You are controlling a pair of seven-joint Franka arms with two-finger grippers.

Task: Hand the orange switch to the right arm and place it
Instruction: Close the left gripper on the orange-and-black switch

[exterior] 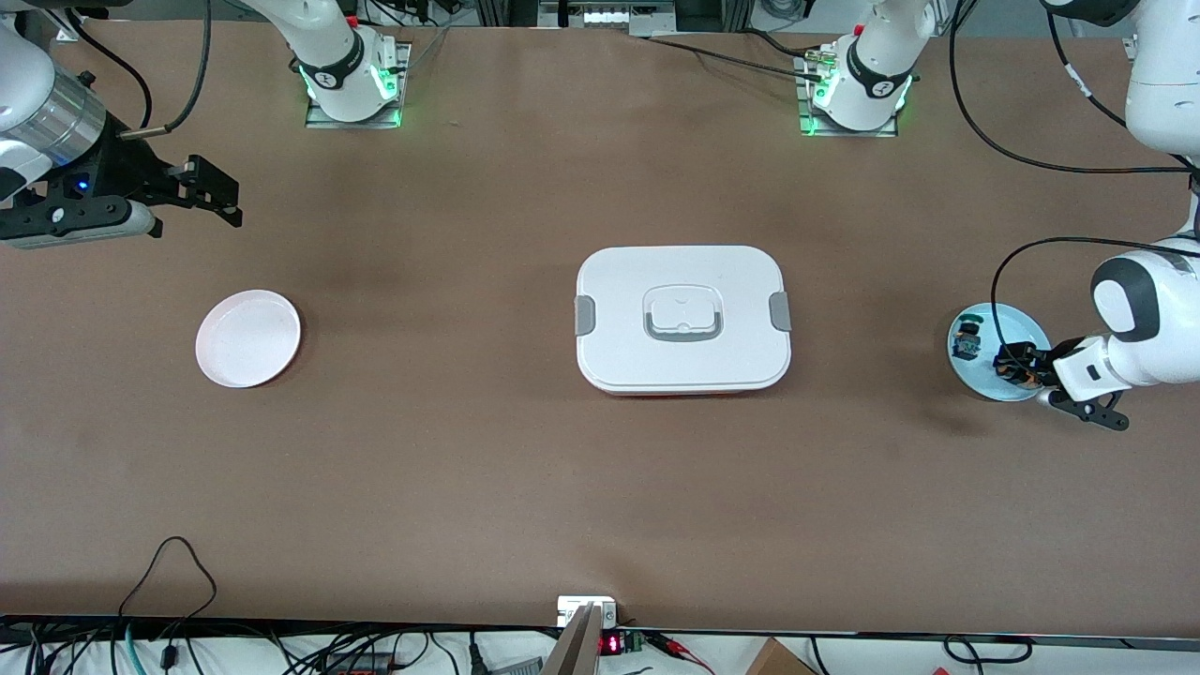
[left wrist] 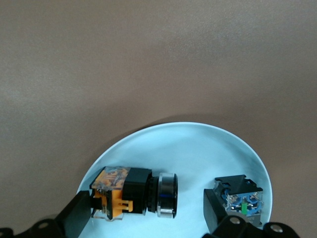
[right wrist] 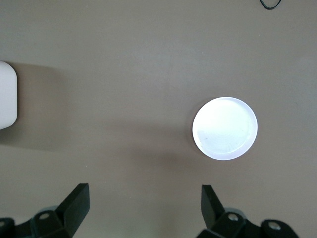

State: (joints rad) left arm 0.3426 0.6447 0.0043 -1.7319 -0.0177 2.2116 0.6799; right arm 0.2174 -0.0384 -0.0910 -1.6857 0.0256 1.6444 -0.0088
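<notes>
Front view. The left gripper (exterior: 1017, 366) is down over the pale blue plate (exterior: 1022, 323) at the right edge of the frame, toward the left arm's end of the table. The orange switch (exterior: 1014, 373) lies on that plate, between the spread fingers; a second small part with a green cap (exterior: 966, 342) lies beside it on the same plate. A closed white lunch box (exterior: 682, 319) sits at centre frame. The white plate (exterior: 248, 337) lies at centre left. The right gripper (exterior: 202, 187) waits in the air at upper left, fingers apart, holding nothing.

Left wrist view. The switch (left wrist: 133, 193) lies on its side at lower left of the frame, orange end close to one finger (left wrist: 74, 218), silver collar facing the other finger (left wrist: 215, 213). The jaws are wide and not yet closed on it. The part looks light, rigid and hard-shelled; the rounded collar could roll or slip, so the squarer black-and-orange body is probably the better hold.

Right wrist view. The white plate (right wrist: 225, 128) shows at centre right, bare. Both fingers (right wrist: 74, 203) stand wide apart at the lower edge.
</notes>
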